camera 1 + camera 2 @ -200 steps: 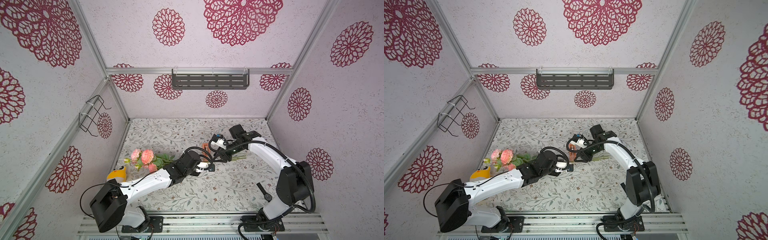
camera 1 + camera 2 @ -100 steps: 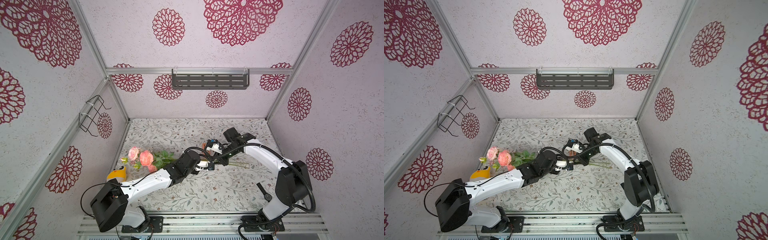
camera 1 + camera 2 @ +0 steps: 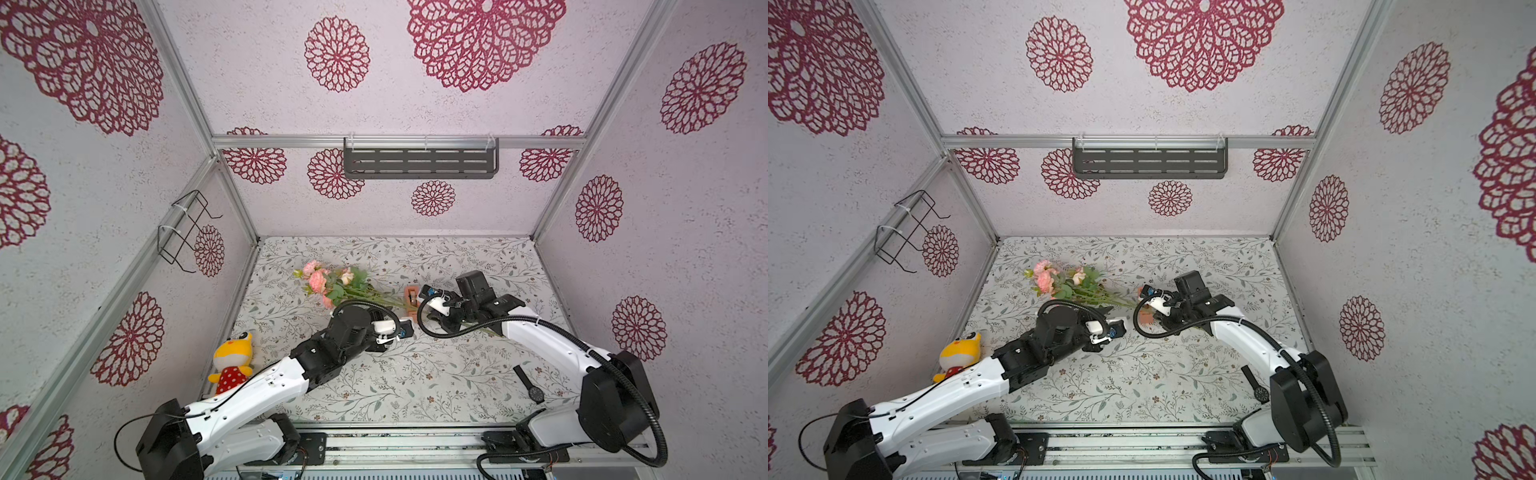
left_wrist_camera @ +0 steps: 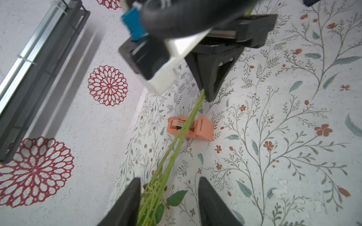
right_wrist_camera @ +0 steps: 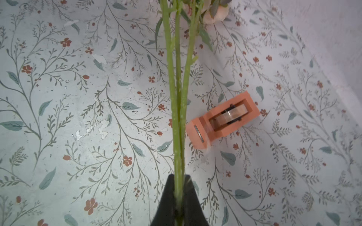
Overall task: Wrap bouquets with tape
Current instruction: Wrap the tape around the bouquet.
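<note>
The bouquet (image 3: 340, 286) is seen in both top views stretched across the middle of the floral-printed bench (image 3: 415, 374). Its pink and peach blooms are turned toward the robot's left, and its green stems run rightward under the wrist of the right arm (image 3: 540, 336). The orange tape dispenser (image 3: 411, 300) is set on the bench just beside the stems, between the two wrists. The left arm (image 3: 270, 378) is reached in from the near left corner, its wrist close to the stems. A yellow plush toy (image 3: 232, 361) is found at the bench's left edge and a black wristwatch (image 3: 1256, 386) near the right arm's base.

In the left wrist view, the left end effector (image 4: 168, 203) is shown with its two black fingers well apart. The stems are passed between them, close against one finger and clear of the other, so nothing is clamped. Farther along, the stems are carried over the tape dispenser (image 4: 190, 128) and are pinched by the right end effector (image 4: 208, 88).

In the right wrist view, the right end effector (image 5: 178, 201) is pressed closed on the bundled stems (image 5: 177, 97). The tape dispenser (image 5: 221, 121) is seen on the bench near the stems, with its tape roll (image 5: 231, 115) exposed in the slot. A peach bloom (image 5: 215, 15) is visible at the stems' far end.
</note>
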